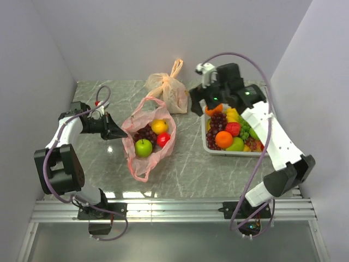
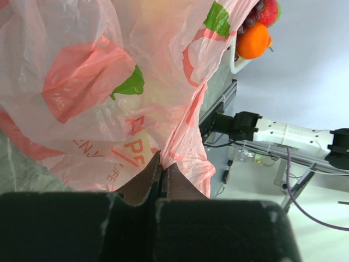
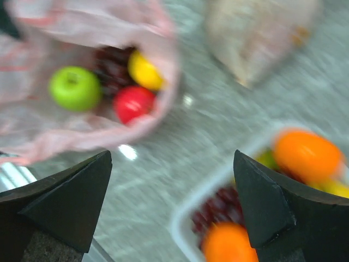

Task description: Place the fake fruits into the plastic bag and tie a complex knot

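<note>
The pink-red plastic bag (image 1: 143,164) lies open on the table. Inside it are a green apple (image 1: 143,147), a yellow fruit (image 1: 159,126), a red fruit (image 1: 163,139) and dark grapes (image 1: 146,132). My left gripper (image 1: 121,132) is shut on the bag's left rim; the left wrist view shows its fingertips (image 2: 160,166) pinching the film (image 2: 82,82). My right gripper (image 1: 203,103) is open and empty above the back-left corner of the white tray (image 1: 206,143). In the blurred right wrist view the bag's fruit (image 3: 74,87) and the tray's oranges (image 3: 306,154) show between the spread fingers (image 3: 71,204).
The tray holds several fruits: oranges (image 1: 224,138), grapes, a red strawberry (image 1: 233,129), a green apple (image 1: 236,144). A pale orange-beige bag (image 1: 168,90) with tied upright handles stands at the back. Grey walls close in on three sides.
</note>
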